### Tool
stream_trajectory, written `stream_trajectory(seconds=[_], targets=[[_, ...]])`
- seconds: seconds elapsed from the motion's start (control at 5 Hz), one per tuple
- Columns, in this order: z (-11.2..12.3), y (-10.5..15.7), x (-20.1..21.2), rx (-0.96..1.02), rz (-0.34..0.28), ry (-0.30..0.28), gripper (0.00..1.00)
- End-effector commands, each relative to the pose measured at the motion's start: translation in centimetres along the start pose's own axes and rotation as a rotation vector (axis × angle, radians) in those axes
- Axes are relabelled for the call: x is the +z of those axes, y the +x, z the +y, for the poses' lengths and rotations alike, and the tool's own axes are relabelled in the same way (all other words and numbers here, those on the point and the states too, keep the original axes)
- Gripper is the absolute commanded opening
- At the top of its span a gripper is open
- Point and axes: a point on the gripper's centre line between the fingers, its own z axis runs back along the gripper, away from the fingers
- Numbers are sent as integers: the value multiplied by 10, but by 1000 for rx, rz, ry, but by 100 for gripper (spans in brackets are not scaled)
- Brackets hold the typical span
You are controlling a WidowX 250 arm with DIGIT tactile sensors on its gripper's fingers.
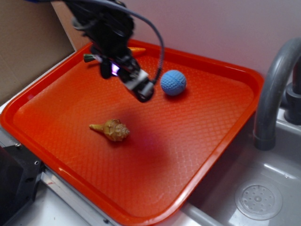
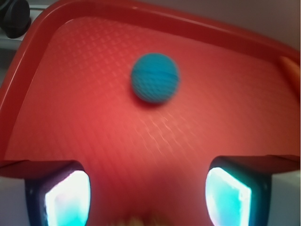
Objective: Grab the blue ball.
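The blue ball (image 1: 173, 83), round with a dimpled grid texture, sits on the orange tray (image 1: 225, 122) toward its far right. In the wrist view the blue ball (image 2: 154, 78) lies ahead of the jaws, apart from them. My gripper (image 1: 141, 87) hangs above the tray just left of the ball, tilted toward it. Its jaws stand wide apart with nothing between them; the two lit fingertips (image 2: 68, 200) show at the bottom corners of the wrist view, with the gripper (image 2: 148, 197) over bare tray.
A tan seashell (image 1: 113, 130) lies mid-tray, below the gripper. An orange carrot-like piece (image 1: 136, 49) rests at the tray's far rim, also at the right edge of the wrist view (image 2: 291, 70). A grey faucet (image 1: 273, 89) and sink drain (image 1: 258, 201) are to the right.
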Motion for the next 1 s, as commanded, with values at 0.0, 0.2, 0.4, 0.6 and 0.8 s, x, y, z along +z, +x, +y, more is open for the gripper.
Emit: stream_trajectory(seconds=[0.0,0.2,0.4,0.6,0.8], targets=[[6,53,-36,42,-67,-84,100],[13,68,-43,61,-59,-92,100],[7,72,-64,24,-34,-107,100],[2,69,-62,42,-1,-124,0],[2,65,-57,37,-3,-133,0]])
